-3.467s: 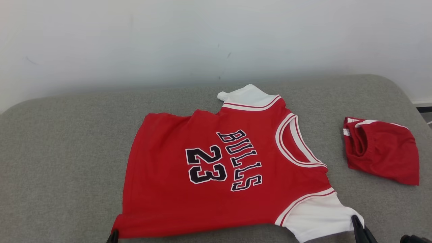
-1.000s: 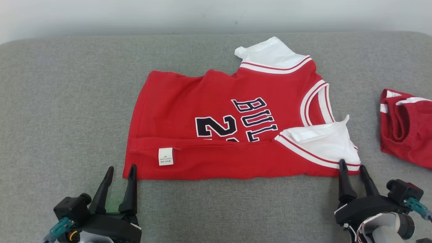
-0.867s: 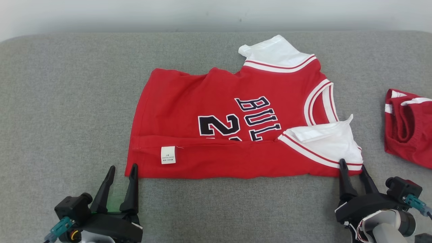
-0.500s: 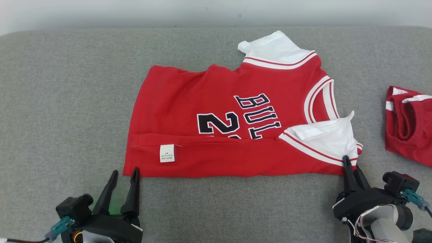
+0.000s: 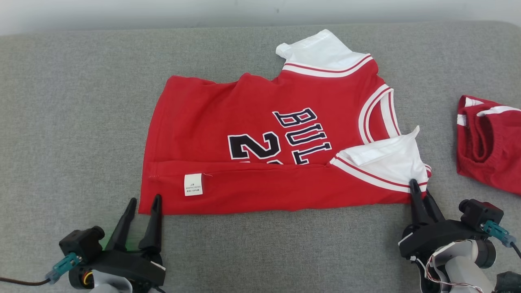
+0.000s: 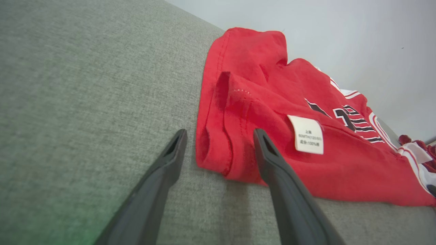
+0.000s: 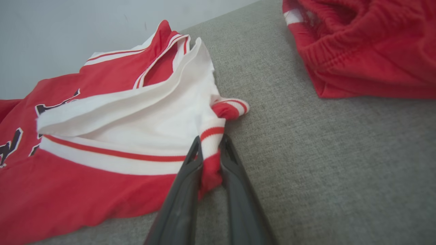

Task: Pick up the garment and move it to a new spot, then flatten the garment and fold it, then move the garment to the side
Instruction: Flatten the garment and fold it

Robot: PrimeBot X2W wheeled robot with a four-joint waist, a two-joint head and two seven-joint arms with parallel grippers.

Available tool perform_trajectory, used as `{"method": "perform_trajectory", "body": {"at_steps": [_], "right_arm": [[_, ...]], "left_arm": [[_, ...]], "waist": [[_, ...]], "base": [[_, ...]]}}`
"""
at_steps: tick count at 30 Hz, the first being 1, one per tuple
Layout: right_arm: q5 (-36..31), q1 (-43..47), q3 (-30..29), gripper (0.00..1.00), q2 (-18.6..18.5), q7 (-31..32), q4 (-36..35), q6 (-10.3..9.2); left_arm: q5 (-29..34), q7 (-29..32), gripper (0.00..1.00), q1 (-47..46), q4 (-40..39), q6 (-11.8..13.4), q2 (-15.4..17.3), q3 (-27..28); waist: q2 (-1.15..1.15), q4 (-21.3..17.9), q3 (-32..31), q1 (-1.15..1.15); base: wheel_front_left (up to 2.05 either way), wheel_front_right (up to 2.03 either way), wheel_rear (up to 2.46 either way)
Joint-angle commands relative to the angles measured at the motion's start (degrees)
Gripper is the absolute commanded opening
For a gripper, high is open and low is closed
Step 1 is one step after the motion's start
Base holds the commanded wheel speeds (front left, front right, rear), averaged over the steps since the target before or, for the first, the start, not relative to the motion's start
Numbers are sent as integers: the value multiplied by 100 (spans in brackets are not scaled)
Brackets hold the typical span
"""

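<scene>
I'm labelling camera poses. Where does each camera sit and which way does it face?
Head view: high, facing down at jersey, cushion, shorts; left gripper and right gripper at the bottom.
Left wrist view: low over the cushion, facing along its open fingers to the jersey's hem corner.
Right wrist view: low, facing along its fingers pinching the jersey's striped edge.
Shared: head and right wrist views both show the shorts.

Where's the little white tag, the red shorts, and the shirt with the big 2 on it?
white tag (image 5: pixel 193 184): head view, middle of the tag on the folded-over edge.
red shorts (image 5: pixel 492 162): head view, red cloth near their middle.
jersey (image 5: pixel 203 118): head view, plain red cloth left of the number.
</scene>
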Motion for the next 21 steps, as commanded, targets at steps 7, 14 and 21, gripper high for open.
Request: {"method": "perform_trajectory", "body": {"at_steps": [7, 14, 21], "right_arm": [[51, -23, 44, 0, 13, 3, -21, -4], [61, -1, 56, 0, 44, 3, -4, -4], [64, 83, 96, 0, 67, 3, 17, -4]], "left_arm": [[-327, 16, 14, -8, 121, -17, 18, -416], [-279, 9, 0, 14, 34, -17, 104, -355], [-302, 9, 0, 168, -37, -12, 103, -280]], "waist": [[0, -43, 20, 0], [0, -39, -18, 0], [0, -47, -151, 0]], "base": [[0, 0, 0], [0, 0, 0], [0, 0, 0]]}}
